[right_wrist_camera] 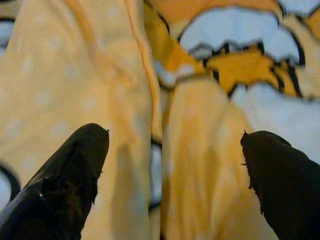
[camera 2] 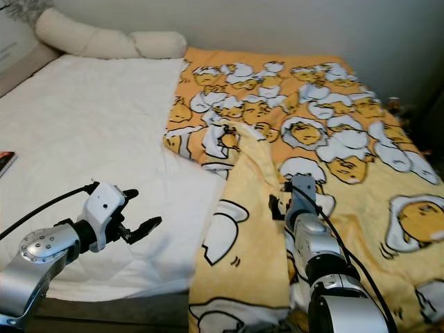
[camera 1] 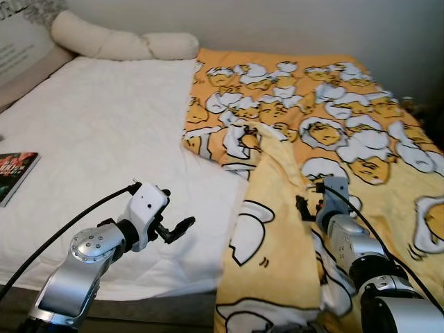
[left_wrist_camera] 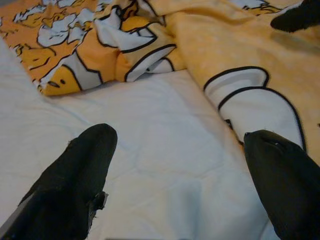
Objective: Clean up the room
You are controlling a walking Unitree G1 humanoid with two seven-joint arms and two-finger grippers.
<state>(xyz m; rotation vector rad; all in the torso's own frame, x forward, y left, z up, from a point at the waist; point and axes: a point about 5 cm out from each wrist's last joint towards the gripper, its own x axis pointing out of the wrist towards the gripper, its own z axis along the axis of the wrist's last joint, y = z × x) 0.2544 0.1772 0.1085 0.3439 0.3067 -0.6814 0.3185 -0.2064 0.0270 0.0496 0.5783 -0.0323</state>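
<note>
Blanket (camera 1: pixel 326 132), yellow-orange, egg-patterned, rumpled

Right hand (right_wrist_camera: pixel 172 170), fingers spread, straddles a yellow blanket (right_wrist_camera: pixel 120 100) fold.

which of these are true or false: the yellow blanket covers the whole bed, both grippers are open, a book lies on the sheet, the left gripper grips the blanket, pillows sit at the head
1. The blanket covers the whole bed. False: it covers the right part only; the white sheet is bare on the left.
2. Both grippers are open. True: left gripper and right gripper each show spread fingers.
3. A book lies on the sheet. True.
4. The left gripper grips the blanket. False: it hovers over the sheet, holding nothing.
5. Cream pillows lie at the far end. True.
</note>
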